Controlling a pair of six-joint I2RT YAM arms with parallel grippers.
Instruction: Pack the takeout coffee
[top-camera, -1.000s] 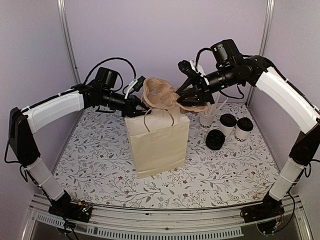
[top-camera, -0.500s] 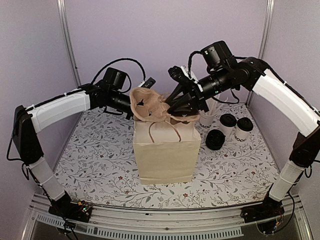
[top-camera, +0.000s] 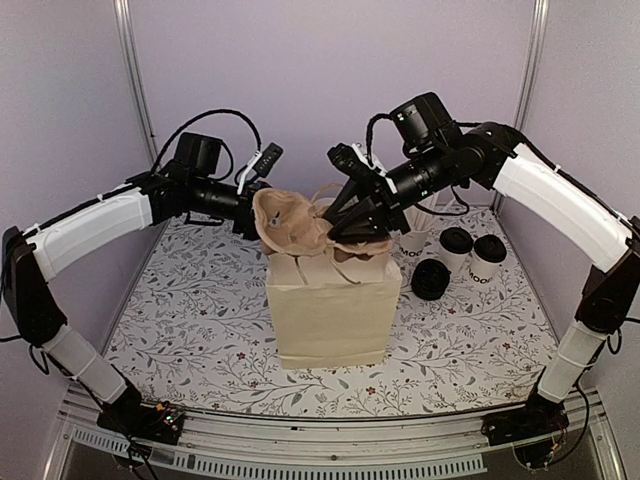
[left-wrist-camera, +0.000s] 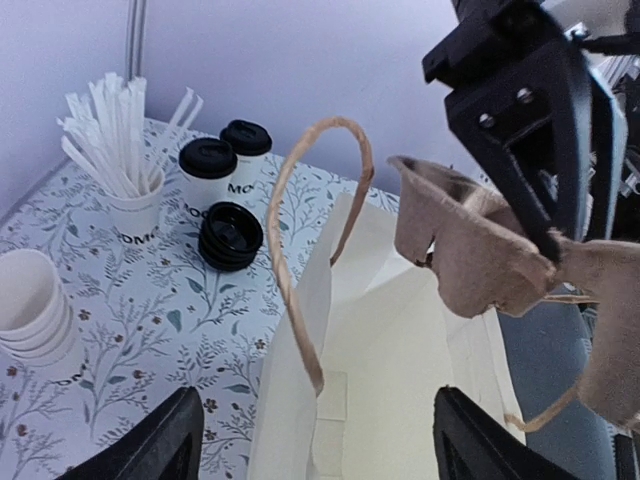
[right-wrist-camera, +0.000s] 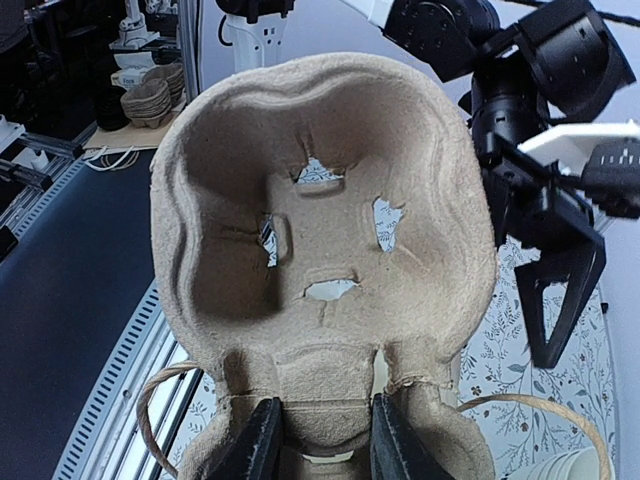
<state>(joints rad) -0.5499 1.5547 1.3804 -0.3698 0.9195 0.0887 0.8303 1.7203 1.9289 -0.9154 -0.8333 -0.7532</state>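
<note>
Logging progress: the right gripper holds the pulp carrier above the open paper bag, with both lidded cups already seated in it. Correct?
No. The right gripper holds the pulp carrier above the paper bag, but the carrier is empty; the top external view shows both lidded cups on the table, right of the bag.

Plain lilac walls (top-camera: 300, 70); metal corner posts (top-camera: 136, 90); floral-print tabletop (top-camera: 200, 330); aluminium rail (top-camera: 330, 440) along near edge.

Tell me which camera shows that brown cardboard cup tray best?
The right wrist view: the cup tray fills the frame, gripped at its middle by the right fingers. The top view shows it tilted over the bag; the left wrist view catches only part.
</note>
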